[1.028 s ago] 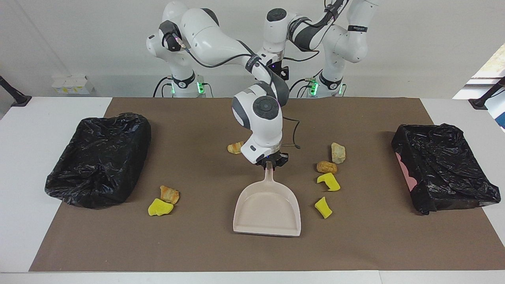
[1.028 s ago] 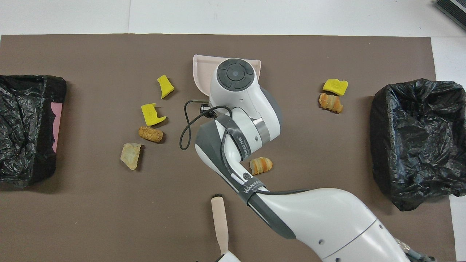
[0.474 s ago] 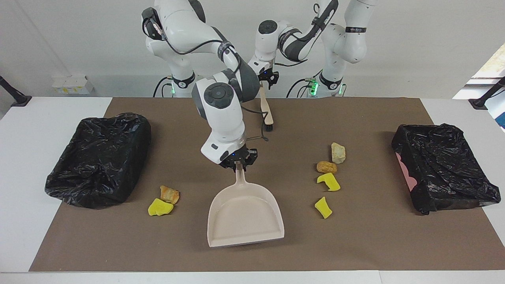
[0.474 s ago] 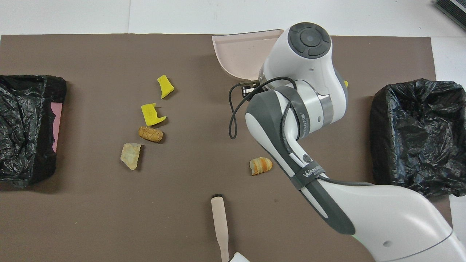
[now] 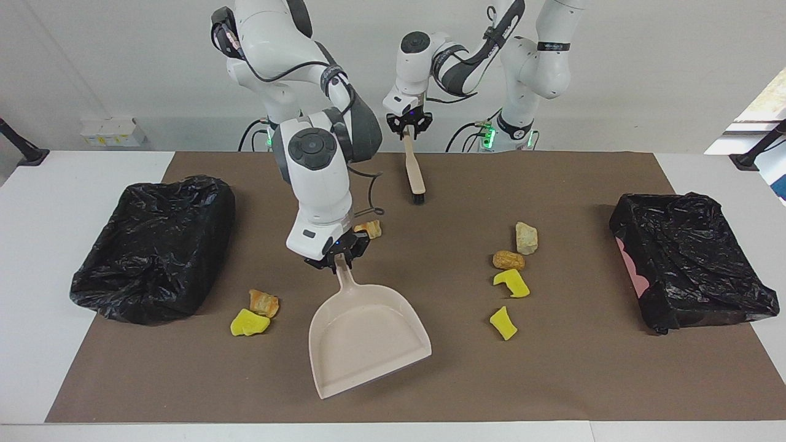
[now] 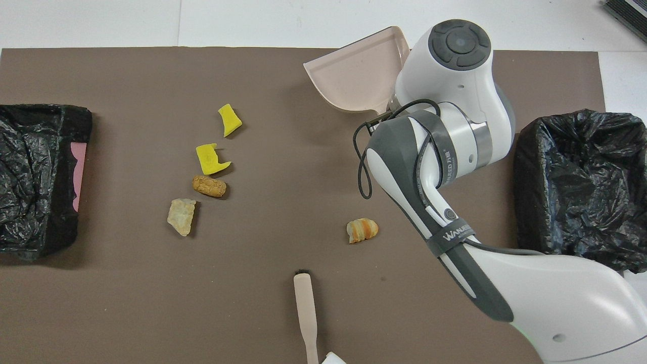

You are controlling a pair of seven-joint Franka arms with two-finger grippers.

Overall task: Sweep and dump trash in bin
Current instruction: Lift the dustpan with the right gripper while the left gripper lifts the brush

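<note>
Grips the handle of the beige dustpan (image 5: 362, 334) with the right gripper (image 5: 336, 256), fingers closed narrow around it. Compared with one second ago, has the dustpan no longer at the middle of the brown mat (image 5: 552, 380) but shifted toward the right arm's end of the table. Now also turned, with the mouth slanted toward the table edge away from the robots. Places it just beside one yellow sponge chunk (image 5: 249, 322) and one orange-brown piece (image 5: 264, 302), not touching them.

Uncovers again, in the facing view, the striped roll (image 5: 369, 229), close to the right wrist. Leaves all trash where it was. Keeps four pieces in a row toward the left arm's end: a pale lump (image 5: 526, 238), a brown lump (image 5: 508, 260) and two yellow chunks (image 5: 511, 283) (image 5: 503, 323). Shows one black-lined bin (image 5: 153, 245) near each end edge of the table, the second bin (image 5: 688, 258) included, both unchanged.

Is still closing the left gripper (image 5: 408, 127) around the top of the brush handle, near the mat edge closest to the robots, bristles down at the mat. Cannot tell if the bristles touch.
</note>
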